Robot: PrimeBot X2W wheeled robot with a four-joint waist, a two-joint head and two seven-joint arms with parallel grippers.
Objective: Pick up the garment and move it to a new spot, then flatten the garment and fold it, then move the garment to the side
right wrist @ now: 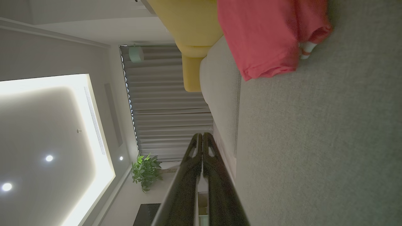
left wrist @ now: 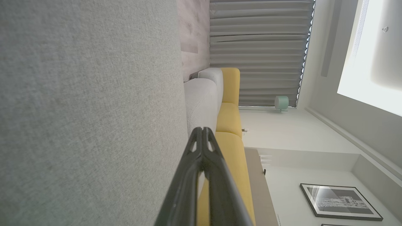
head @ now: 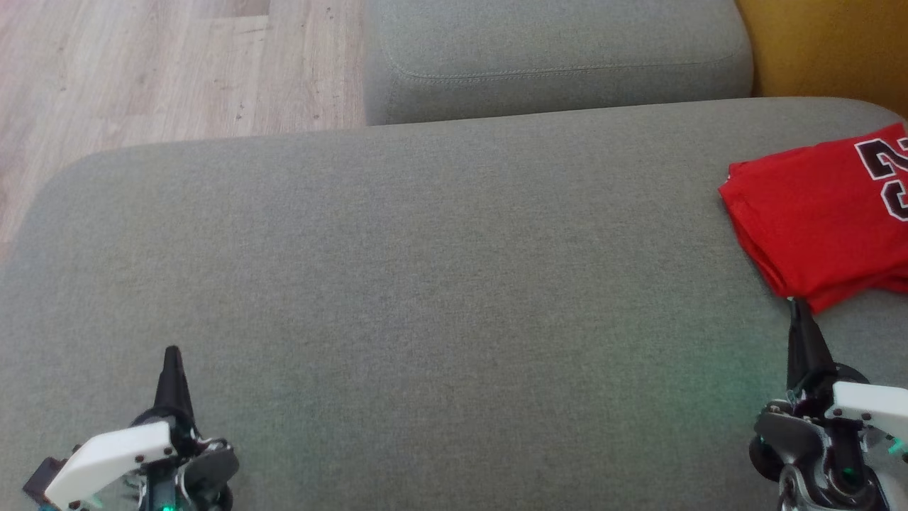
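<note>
Since the folded garment (head: pixel 816 213) lies at the sofa's (head: pixel 425 284) far right, cut off by the head view's edge, the right gripper (head: pixel 797 312) is much nearer. Its tip sits just beside the near corner, contact unclear; jaws together, holding nothing. Left gripper (head: pixel 172 358) is well apart at lower left, jaws together, empty. Left wrist view: jaws together beside bare cushion. Right wrist view: jaws together, garment ahead and to their right, long axis unclear.
</note>
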